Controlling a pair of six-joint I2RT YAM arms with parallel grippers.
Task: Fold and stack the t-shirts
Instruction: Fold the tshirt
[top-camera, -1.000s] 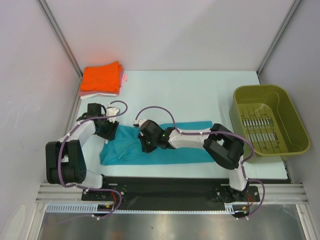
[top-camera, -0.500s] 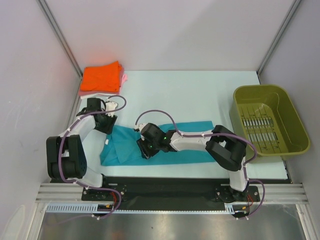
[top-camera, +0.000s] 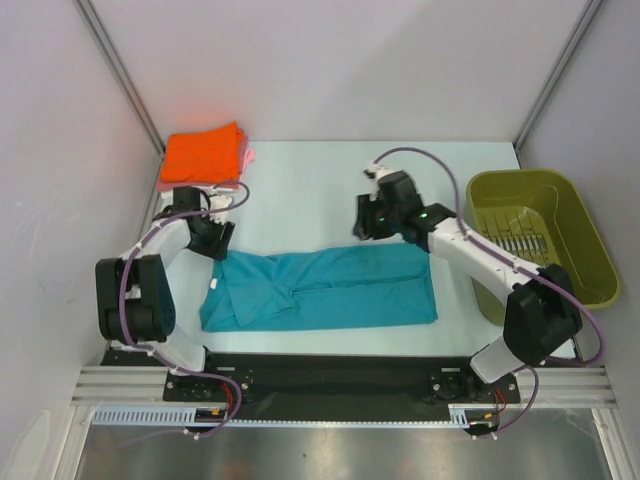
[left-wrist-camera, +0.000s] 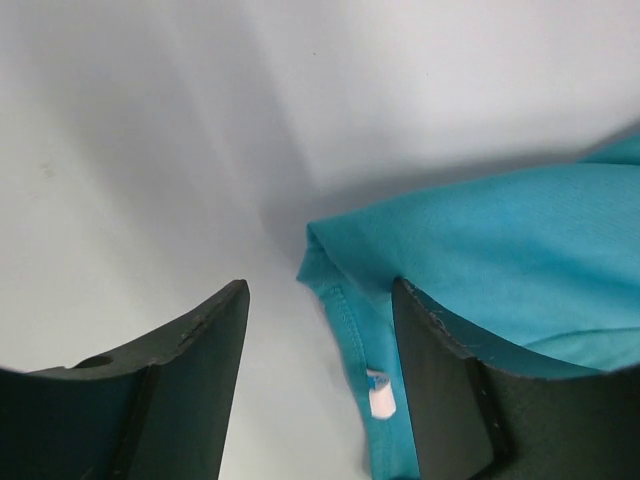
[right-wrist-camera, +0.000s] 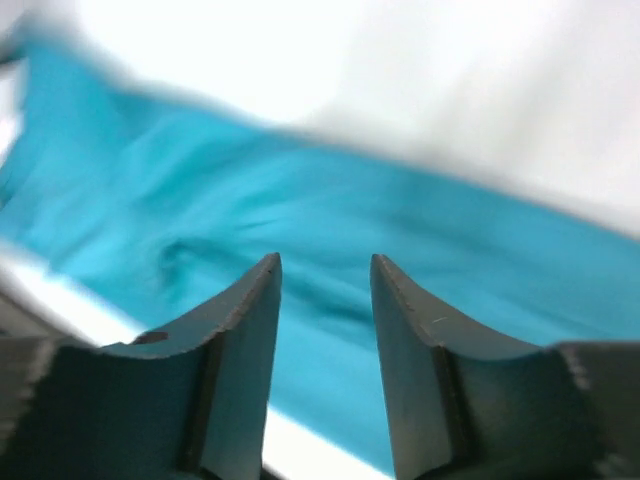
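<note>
Seen from above, a pale table (top-camera: 310, 185) holds a teal t-shirt (top-camera: 320, 290) folded into a long strip. It lies flat along the near edge, just in front of the two arm bases. The left gripper (top-camera: 217, 240) sits low at the strip's far left corner. Its wrist camera shows the two dark fingers (left-wrist-camera: 200, 370) spread apart with bare table and the shirt's edge between them, and nothing is held. The shirt's corner, with a small white tag (left-wrist-camera: 380, 400), lies just beside the right-hand finger and passes behind it. The right gripper (top-camera: 360, 222) hangs over the table just beyond the strip's far edge, towards its right end. Its own view is blurred, yet the fingers (right-wrist-camera: 240, 350) clearly stand parted and released, with the teal cloth visible through the gap below them. In the far left corner, well apart from the teal shirt, sits a folded orange t-shirt (top-camera: 203, 155) on top of a small stack — a pink t-shirt (top-camera: 249, 157) peeks out beneath its right edge. An olive-green basket (top-camera: 575, 215) rests at the table's right side.
</note>
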